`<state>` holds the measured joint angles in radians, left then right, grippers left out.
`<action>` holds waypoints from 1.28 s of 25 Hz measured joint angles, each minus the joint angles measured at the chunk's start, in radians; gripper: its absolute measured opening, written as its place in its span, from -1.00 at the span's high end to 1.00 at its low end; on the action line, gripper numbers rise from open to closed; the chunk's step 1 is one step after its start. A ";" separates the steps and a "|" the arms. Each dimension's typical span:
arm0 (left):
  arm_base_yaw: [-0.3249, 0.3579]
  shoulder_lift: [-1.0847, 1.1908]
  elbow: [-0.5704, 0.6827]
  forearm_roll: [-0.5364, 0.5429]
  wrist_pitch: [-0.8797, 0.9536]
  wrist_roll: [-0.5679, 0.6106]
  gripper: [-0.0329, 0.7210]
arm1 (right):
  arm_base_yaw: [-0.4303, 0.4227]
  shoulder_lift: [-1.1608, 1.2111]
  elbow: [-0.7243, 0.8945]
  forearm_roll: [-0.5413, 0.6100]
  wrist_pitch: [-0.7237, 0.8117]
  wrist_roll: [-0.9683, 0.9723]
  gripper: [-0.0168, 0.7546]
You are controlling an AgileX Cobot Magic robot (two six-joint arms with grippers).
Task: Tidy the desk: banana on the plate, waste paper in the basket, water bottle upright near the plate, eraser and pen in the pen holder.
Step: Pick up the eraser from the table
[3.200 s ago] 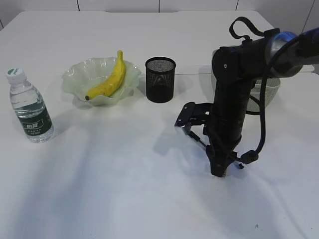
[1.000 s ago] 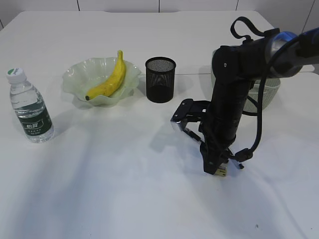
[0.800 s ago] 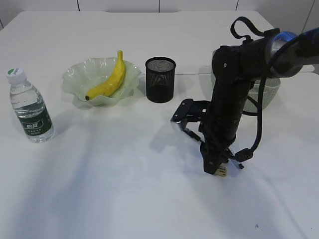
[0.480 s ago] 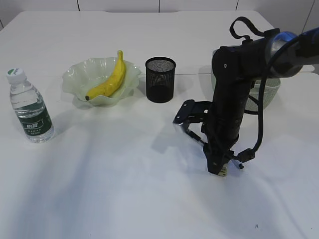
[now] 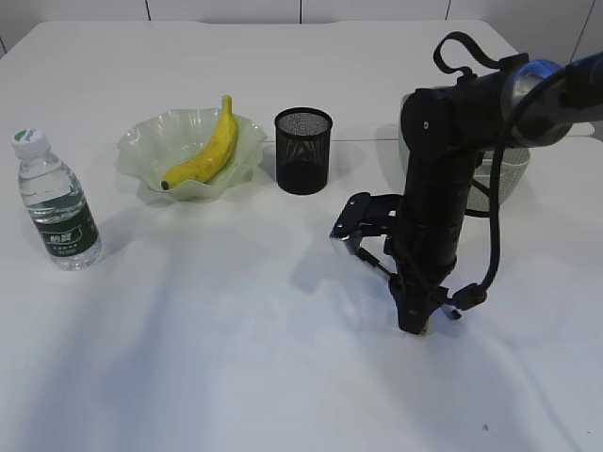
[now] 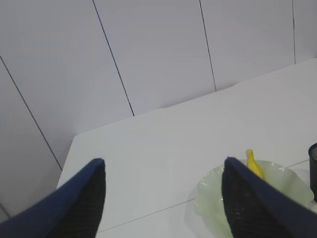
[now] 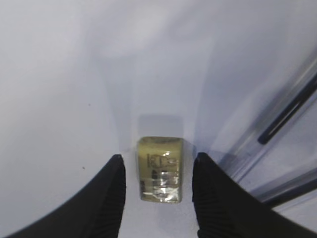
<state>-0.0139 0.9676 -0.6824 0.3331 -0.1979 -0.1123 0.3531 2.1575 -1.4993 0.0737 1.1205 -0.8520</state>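
At nine o'clock I see the clear plastic water bottle [image 5: 57,201] upright. The yellow banana [image 5: 207,149] lies in the pale green scalloped glass plate [image 5: 151,141], long axis slanting, stem toward one o'clock. The black mesh pen holder [image 5: 302,151] stands just beside the plate. My left gripper [image 6: 163,198] hangs wide with nothing in it. The right gripper [image 7: 157,186] straddles the olive rectangular eraser [image 7: 160,169] on the white table [image 5: 188,330], fingers [image 7: 111,191] not touching, its long axis at twelve o'clock. The clear pen [image 7: 290,111] lies toward two o'clock
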 joint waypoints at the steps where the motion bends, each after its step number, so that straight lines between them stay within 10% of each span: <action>1: 0.000 0.000 0.000 0.000 0.000 0.000 -0.47 | 0.000 0.000 0.000 0.000 0.000 0.000 0.09; 32: 0.000 0.000 0.000 0.000 0.000 0.000 -0.47 | 0.000 0.000 0.000 0.019 -0.011 0.013 0.13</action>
<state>-0.0139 0.9676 -0.6824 0.3331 -0.1979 -0.1123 0.3531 2.1575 -1.4993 0.0931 1.1093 -0.8394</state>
